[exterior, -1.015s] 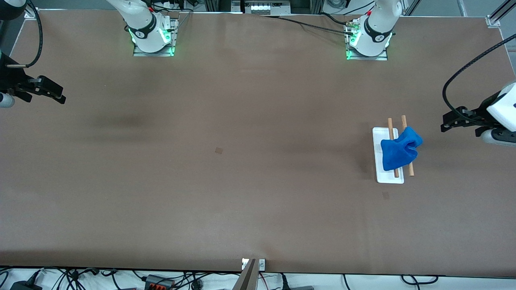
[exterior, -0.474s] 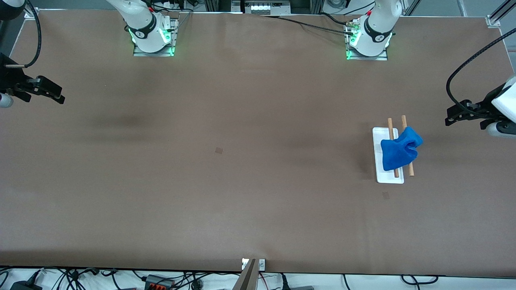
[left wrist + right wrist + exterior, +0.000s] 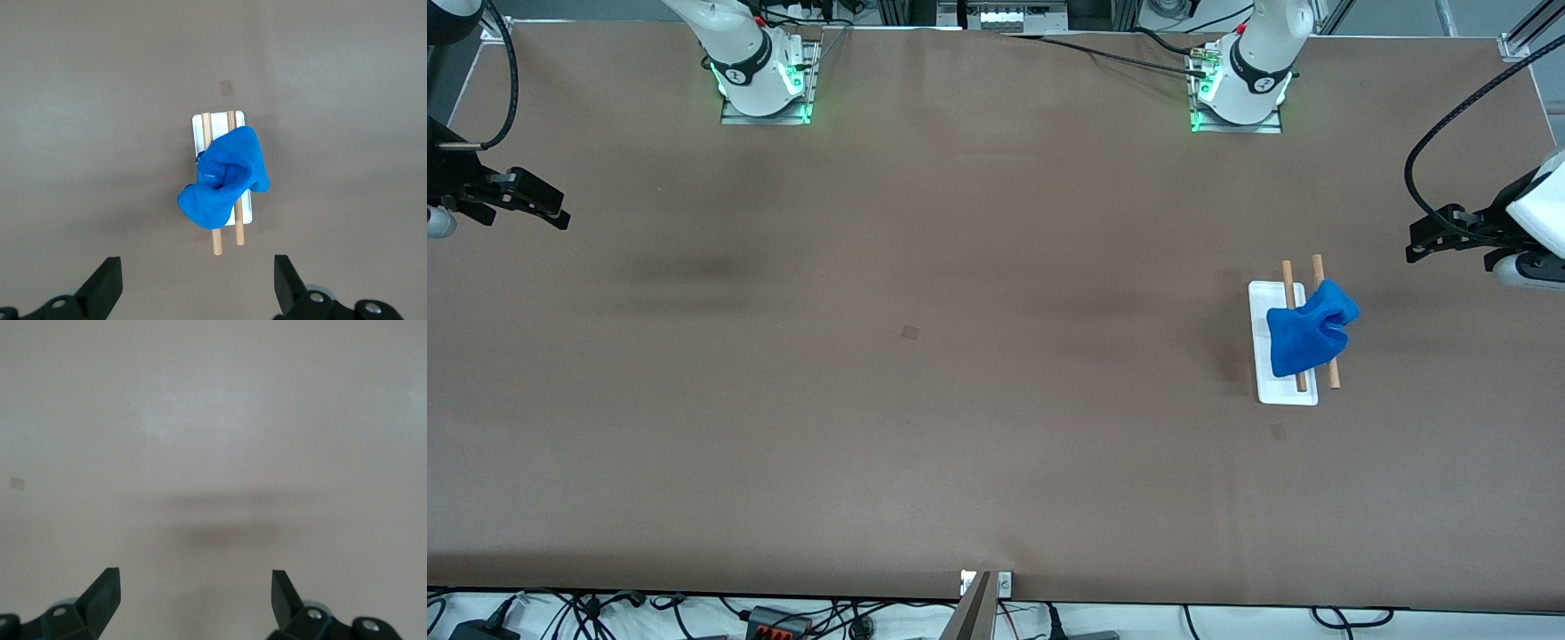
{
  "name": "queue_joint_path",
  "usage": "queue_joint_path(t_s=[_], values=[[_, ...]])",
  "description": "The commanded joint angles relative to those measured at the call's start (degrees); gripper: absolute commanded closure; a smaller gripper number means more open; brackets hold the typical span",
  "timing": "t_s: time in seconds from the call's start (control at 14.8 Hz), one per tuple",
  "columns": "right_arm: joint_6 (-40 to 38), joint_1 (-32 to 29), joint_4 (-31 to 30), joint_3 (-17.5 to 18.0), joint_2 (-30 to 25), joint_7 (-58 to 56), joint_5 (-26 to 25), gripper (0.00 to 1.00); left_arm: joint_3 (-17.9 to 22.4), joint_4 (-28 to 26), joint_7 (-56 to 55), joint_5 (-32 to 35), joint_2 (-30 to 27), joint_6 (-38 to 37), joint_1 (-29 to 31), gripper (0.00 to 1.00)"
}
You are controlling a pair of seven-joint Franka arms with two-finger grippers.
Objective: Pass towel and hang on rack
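Observation:
The blue towel [image 3: 1307,333] hangs bunched over the two wooden rods of the rack [image 3: 1282,389], which stands on its white base toward the left arm's end of the table. The left wrist view shows the towel [image 3: 223,180] draped across the rack [image 3: 216,243]. My left gripper [image 3: 1416,252] is open and empty, raised over the table's end beside the rack; its fingers frame the left wrist view [image 3: 198,287]. My right gripper [image 3: 556,213] is open and empty over the right arm's end of the table, and the right wrist view [image 3: 195,600] shows only bare table.
The brown table [image 3: 960,373] carries two small dark patches, one near the middle [image 3: 909,332] and one just nearer the front camera than the rack [image 3: 1278,431]. The arm bases [image 3: 763,80] stand along the table's edge farthest from the front camera.
My left gripper has drawn away from the rack toward the table edge where the arm bases stand and risen slightly. The towel stays on the rods. The right arm has barely moved.

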Motion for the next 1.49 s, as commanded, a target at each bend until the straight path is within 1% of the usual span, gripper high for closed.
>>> queue_joint_path(t_s=[0.0,0.54,0.81,1.29,1.42], values=[[-0.01,-0.59,0.56,0.39,-0.05,0.13,-0.11,0.0,1.24,-1.01,0.06,-0.75,-1.69,-1.25,-1.22,0.0],[-0.01,-0.59,0.65,0.3,0.04,0.04,-0.02,0.0,0.53,-1.28,0.06,-0.66,-1.95,-3.54,-1.13,0.0],[-0.09,-0.59,0.57,0.3,-0.05,-0.05,-0.02,0.0,0.62,-1.28,-0.2,-0.75,-1.52,-1.17,-1.84,0.0],[0.52,-0.59,0.65,0.3,0.3,0.48,-0.02,0.0,0.62,-0.84,-0.47,-1.45,-0.73,-0.2,-1.92,0.0],[0.09,-0.68,1.26,0.3,0.39,0.48,-0.02,0.0,0.71,-0.84,-0.56,-3.99,-0.46,0.33,-1.75,0.0]])
